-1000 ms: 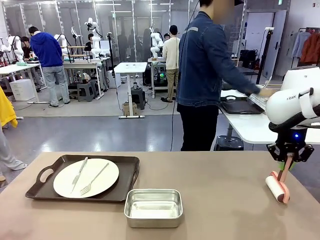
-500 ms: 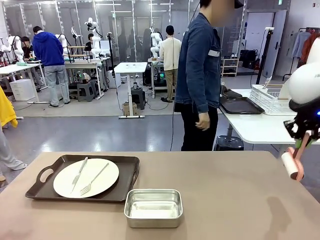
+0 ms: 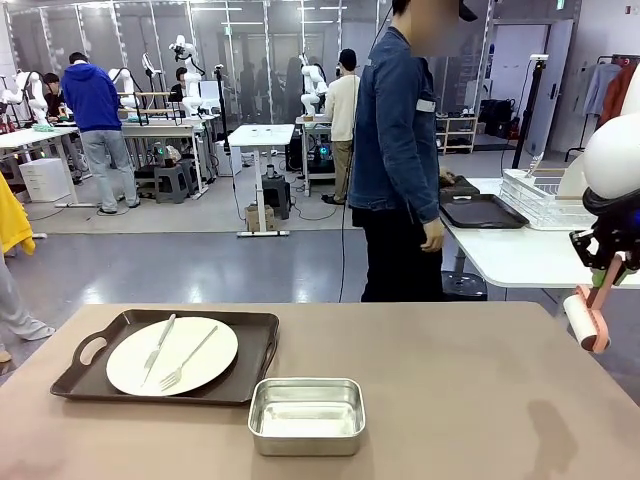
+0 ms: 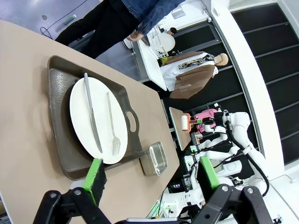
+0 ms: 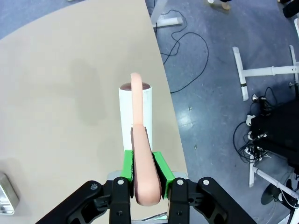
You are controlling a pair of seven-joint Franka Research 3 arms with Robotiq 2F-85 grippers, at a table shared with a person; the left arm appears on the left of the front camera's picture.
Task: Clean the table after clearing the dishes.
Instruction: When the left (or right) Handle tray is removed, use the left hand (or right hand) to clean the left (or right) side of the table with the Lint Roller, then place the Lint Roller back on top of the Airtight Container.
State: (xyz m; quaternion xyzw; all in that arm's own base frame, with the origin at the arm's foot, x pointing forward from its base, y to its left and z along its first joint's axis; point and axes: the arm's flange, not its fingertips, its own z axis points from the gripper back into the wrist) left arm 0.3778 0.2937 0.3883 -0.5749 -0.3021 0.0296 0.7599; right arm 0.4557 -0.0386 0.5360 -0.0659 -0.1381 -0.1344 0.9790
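A second ago my right end effector (image 3: 612, 268) had the pink roller (image 3: 585, 320) pressed down on the tabletop (image 3: 450, 400) near its right edge. I have since lifted it clear, and it now hangs in the air over that edge, slightly higher than half a second ago. The person (image 3: 400, 150) across from me still faces the white table (image 3: 500, 262), and a hand (image 3: 432, 236) that reached over it now hangs at their side.
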